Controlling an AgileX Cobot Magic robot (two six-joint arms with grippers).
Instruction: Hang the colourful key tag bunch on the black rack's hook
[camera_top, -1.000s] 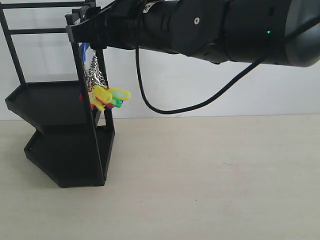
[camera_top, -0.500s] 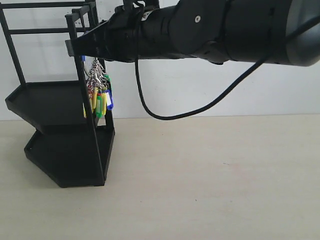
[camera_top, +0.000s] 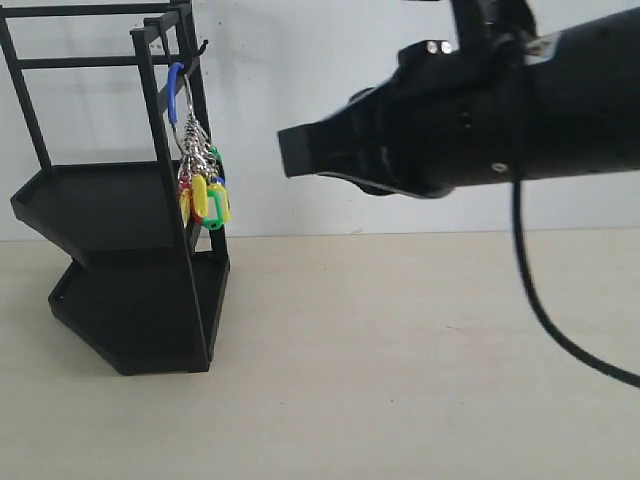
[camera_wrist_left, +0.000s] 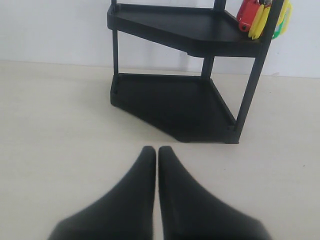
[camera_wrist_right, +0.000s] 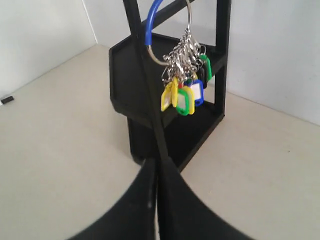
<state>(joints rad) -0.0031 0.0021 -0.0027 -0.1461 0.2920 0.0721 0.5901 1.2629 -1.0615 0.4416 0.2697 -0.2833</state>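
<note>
— How is the light?
— Bright, soft and even. The pale table (camera_top: 420, 350) looks matte, with only a faint shadow beside the black rack (camera_top: 130, 330), whose trays sink into flat black.
— And the focus?
— The exterior view is sharp on the rack. In the wrist views the left hand (camera_wrist_left: 156, 150) and the right hand (camera_wrist_right: 158, 162) blur at the bottom edge, while the colourful key tag bunch (camera_wrist_right: 182, 90) in the upper middle is fairly crisp.
</note>
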